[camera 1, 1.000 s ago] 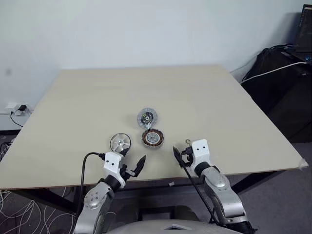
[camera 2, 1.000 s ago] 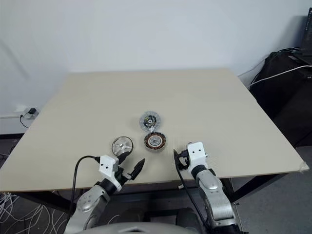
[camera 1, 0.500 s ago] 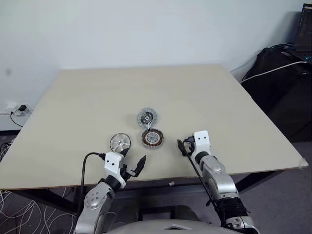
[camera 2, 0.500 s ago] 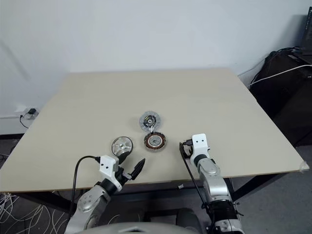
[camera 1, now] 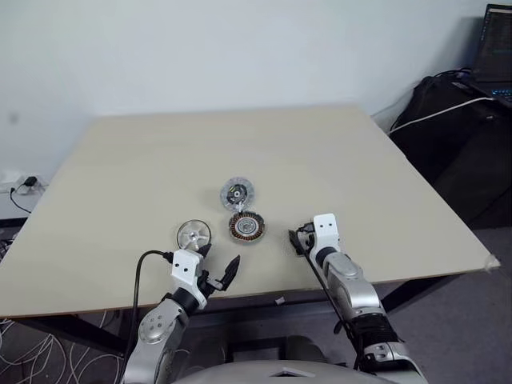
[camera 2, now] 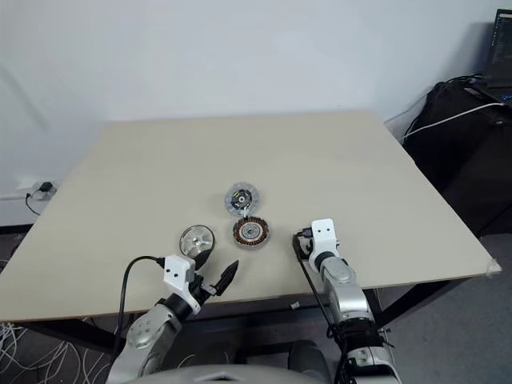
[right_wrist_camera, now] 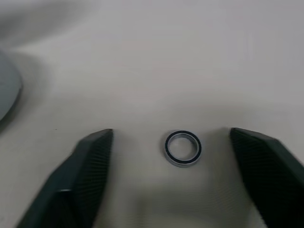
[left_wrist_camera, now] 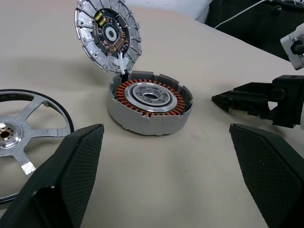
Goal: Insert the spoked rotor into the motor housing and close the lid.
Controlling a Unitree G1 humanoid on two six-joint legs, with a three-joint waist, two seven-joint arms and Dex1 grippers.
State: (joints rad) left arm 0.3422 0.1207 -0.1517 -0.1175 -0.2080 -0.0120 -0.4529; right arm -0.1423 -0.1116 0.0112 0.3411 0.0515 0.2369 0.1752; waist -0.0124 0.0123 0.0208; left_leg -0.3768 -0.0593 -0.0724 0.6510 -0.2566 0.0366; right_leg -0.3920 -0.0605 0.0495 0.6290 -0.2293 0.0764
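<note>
Ring [right_wrist_camera: 183, 147] between right gripper [right_wrist_camera: 171, 142] wide jaws near front desk [camera 1: 120, 168] edge; closing off-centre could flick it off. Left gripper [left_wrist_camera: 166, 156] jaws wide, empty.

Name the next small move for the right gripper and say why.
Probably close the right gripper on the small ring: the ring lies flat on the table between its open fingers, untouched. The motor housing sits with its lid tipped up and the spoked rotor still beside it.
</note>
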